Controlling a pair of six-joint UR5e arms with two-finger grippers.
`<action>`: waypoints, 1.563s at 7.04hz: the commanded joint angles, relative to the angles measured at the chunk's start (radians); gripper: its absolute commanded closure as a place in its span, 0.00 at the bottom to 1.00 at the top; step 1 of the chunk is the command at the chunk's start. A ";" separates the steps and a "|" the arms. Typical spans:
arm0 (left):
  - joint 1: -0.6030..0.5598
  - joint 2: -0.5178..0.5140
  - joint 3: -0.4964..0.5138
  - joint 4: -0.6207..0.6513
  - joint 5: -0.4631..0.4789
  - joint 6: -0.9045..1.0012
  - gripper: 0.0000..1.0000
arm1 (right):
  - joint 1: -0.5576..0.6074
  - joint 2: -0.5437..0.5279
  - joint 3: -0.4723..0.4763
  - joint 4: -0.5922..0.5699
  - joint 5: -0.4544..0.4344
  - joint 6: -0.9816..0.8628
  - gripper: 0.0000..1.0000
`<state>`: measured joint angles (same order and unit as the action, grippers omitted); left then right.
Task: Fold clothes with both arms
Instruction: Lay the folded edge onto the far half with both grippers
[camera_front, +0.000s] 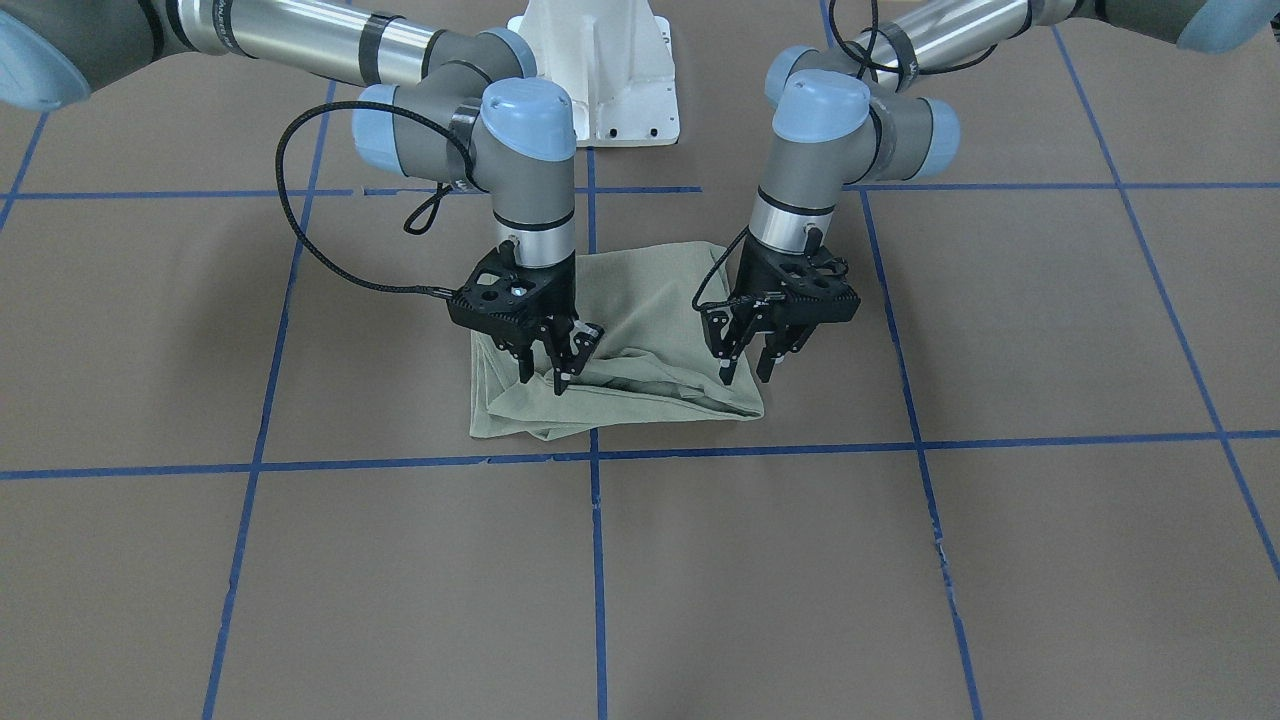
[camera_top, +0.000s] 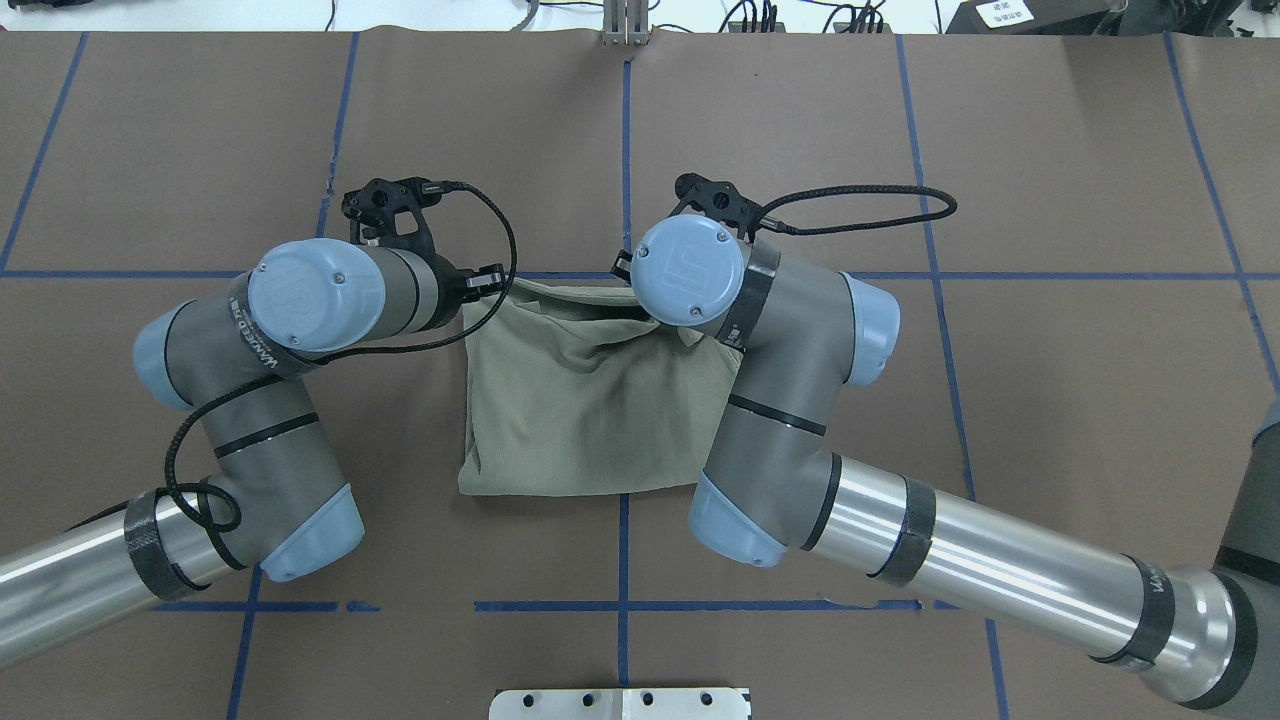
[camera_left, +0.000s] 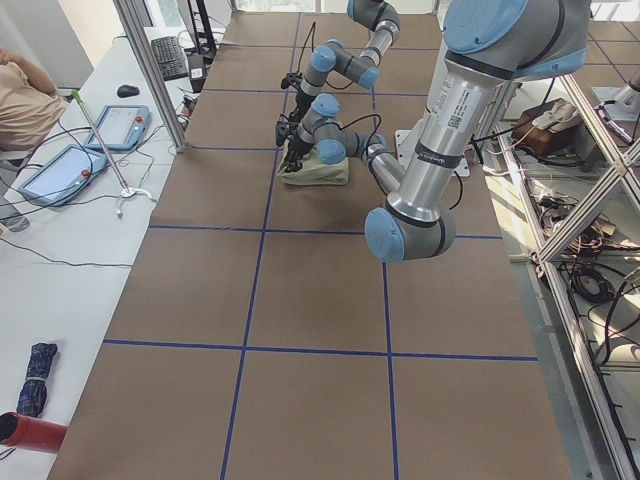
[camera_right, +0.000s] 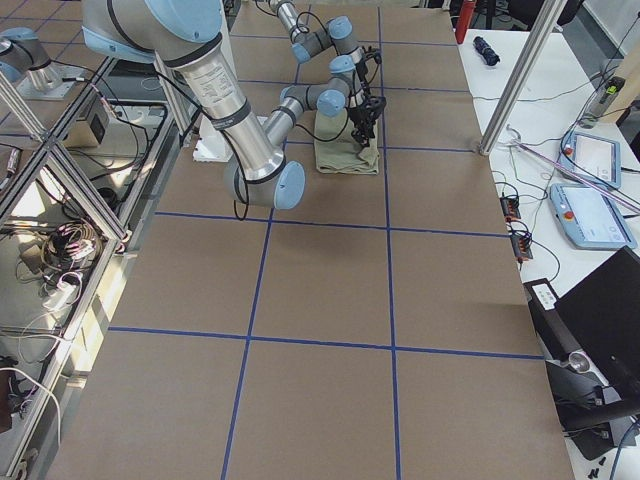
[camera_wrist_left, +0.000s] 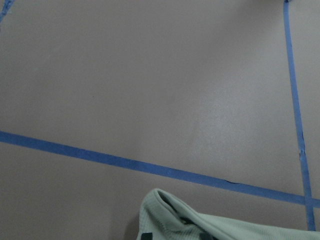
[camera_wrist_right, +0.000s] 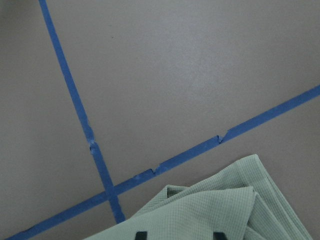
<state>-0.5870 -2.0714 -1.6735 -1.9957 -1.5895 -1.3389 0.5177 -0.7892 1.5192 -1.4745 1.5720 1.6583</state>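
The pale sage-green shirt (camera_front: 650, 330) lies folded into a small rectangle on the brown table, also seen from overhead (camera_top: 590, 400). My left gripper (camera_front: 745, 372) hangs fingers-down over the shirt's far corner on my left side, jaws apart, nothing held. My right gripper (camera_front: 543, 375) hangs over the far corner on my right side, jaws apart. In the left wrist view the fingertips (camera_wrist_left: 145, 235) sit against the shirt's bunched edge (camera_wrist_left: 170, 215). In the right wrist view the fingertips (camera_wrist_right: 141, 234) rest over layered fabric (camera_wrist_right: 210, 205). From overhead both grippers are partly hidden under the wrists.
Blue tape lines (camera_front: 595, 560) grid the brown table cover. The white pedestal base (camera_front: 600, 70) stands behind the shirt. Side tables with tablets (camera_left: 60, 170) and a person (camera_left: 20, 100) are off the table's far side.
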 joint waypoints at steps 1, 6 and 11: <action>-0.063 0.010 -0.006 -0.044 -0.146 0.111 0.00 | 0.012 0.015 0.024 -0.003 0.068 -0.044 0.00; -0.063 0.013 -0.005 -0.055 -0.145 0.106 0.00 | -0.127 0.011 -0.023 -0.095 -0.075 -0.240 0.00; -0.063 0.014 -0.008 -0.055 -0.148 0.099 0.00 | 0.107 0.091 -0.318 -0.064 -0.119 -0.467 0.00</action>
<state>-0.6504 -2.0581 -1.6807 -2.0509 -1.7374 -1.2372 0.5496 -0.7055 1.2659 -1.5560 1.4642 1.2795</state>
